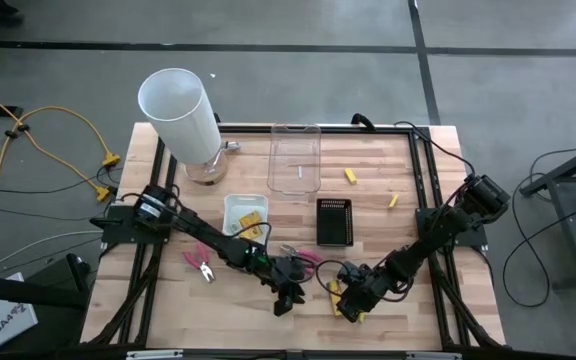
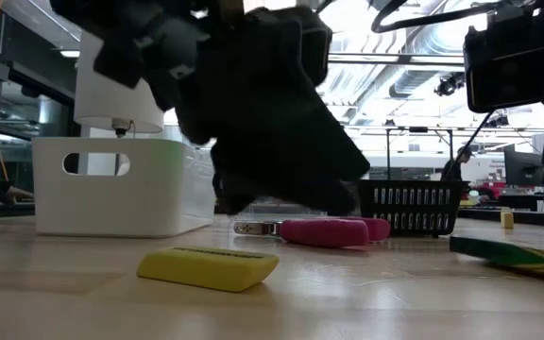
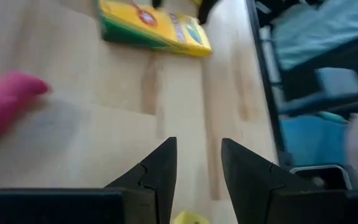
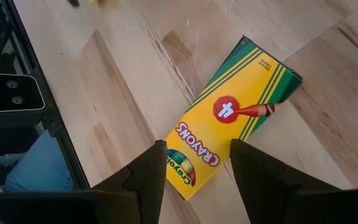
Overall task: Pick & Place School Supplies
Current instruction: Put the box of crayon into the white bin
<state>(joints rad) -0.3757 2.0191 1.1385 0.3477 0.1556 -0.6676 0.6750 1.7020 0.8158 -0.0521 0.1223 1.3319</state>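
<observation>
A yellow crayon pack [image 4: 229, 124] lies flat on the wooden table near its front edge. My right gripper [image 4: 197, 168] hangs open over the pack's near end, one finger on each side; whether it touches the pack I cannot tell. My left gripper [image 3: 197, 168] is open and low over the table just left of the pack [image 3: 154, 25]. A small yellow piece [image 3: 188, 218] shows between its fingers and lies flat under it [image 2: 211, 267]. One pink-handled plier tool [image 1: 303, 258] lies just behind the left gripper [image 1: 286, 303]. Another plier tool [image 1: 203, 265] lies farther left.
A white tray [image 1: 230, 205] holding yellow packs, a clear tray [image 1: 295, 158] and a black slotted tray [image 1: 334, 220] stand mid-table. A tall white cylinder [image 1: 183, 115] stands at the far left. Two yellow stubs [image 1: 350, 176] [image 1: 393, 200] lie at the far right.
</observation>
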